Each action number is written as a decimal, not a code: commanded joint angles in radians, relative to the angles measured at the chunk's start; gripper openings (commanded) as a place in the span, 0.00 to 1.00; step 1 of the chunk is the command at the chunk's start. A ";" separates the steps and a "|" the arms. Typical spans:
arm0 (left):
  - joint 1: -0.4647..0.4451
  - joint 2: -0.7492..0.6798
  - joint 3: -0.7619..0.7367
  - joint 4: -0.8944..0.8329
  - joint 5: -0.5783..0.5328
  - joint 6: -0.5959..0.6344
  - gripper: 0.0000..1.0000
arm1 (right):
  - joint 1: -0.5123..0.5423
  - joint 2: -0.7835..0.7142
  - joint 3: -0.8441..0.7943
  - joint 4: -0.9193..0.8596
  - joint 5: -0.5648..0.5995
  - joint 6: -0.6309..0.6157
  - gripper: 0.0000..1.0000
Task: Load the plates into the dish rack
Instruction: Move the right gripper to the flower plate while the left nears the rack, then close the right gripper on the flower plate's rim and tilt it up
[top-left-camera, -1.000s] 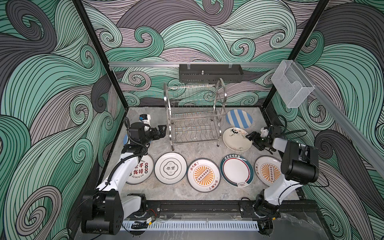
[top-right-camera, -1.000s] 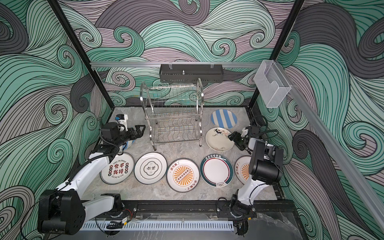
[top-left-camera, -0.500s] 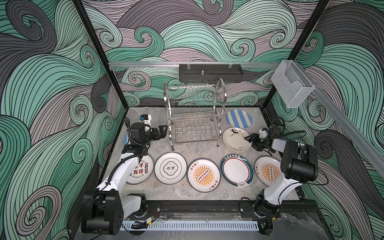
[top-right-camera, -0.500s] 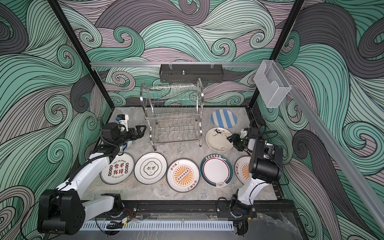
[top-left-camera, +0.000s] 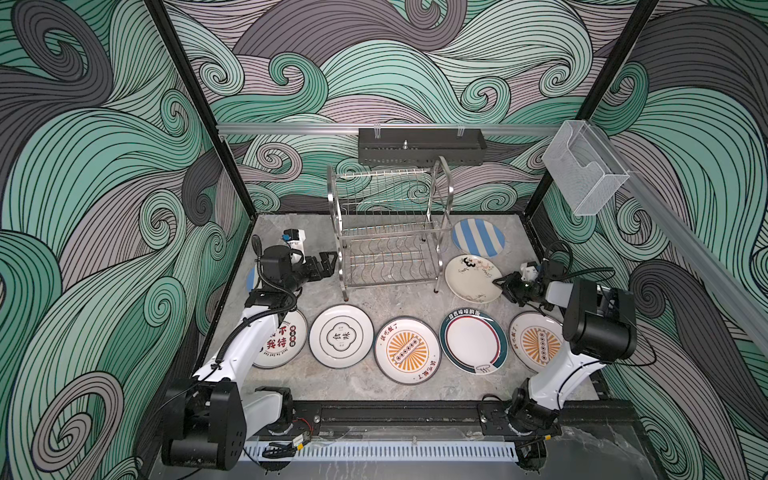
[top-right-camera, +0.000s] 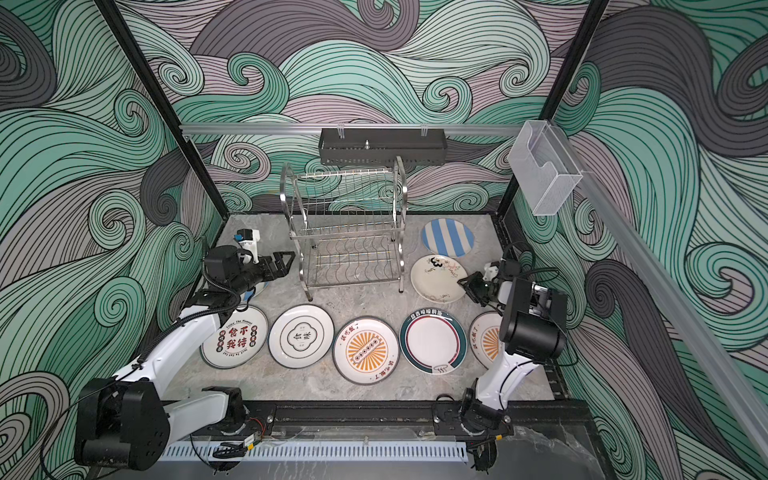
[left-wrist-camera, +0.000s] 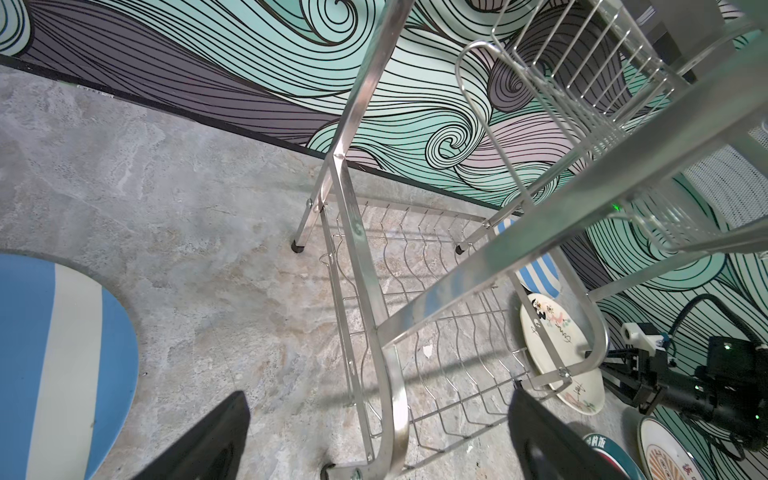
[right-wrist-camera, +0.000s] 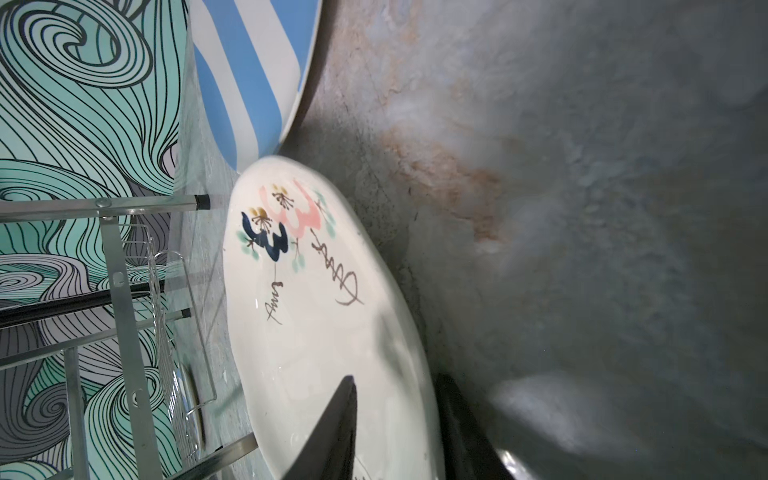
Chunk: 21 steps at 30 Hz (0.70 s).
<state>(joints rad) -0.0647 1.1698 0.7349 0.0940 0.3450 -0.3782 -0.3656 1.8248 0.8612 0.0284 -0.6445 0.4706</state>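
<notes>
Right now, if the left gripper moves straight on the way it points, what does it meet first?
The left gripper would most likely meet the dish rack: its curved near leg stands straight ahead, though depth is unclear.

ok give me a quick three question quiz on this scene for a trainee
1. True or false: the rack already holds a plate.
2. Whose rim do the right gripper's jaws straddle? A striped, B floral, C green-rimmed.
3. How many plates lie in the front row?

Key: 1 false, the rack is empty. 2 B, the floral plate. 3 five.
</notes>
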 joint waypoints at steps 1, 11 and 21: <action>-0.010 0.005 0.006 0.015 0.013 -0.004 0.99 | -0.002 0.014 -0.017 0.041 -0.035 0.023 0.25; -0.018 0.004 0.007 0.006 0.009 -0.003 0.99 | -0.012 0.026 -0.034 0.105 -0.054 0.066 0.06; -0.024 -0.001 0.018 -0.010 0.009 -0.007 0.99 | -0.023 -0.052 -0.039 0.093 -0.066 0.081 0.00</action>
<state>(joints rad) -0.0811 1.1698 0.7349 0.0895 0.3450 -0.3786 -0.3779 1.8248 0.8276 0.1318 -0.7136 0.5354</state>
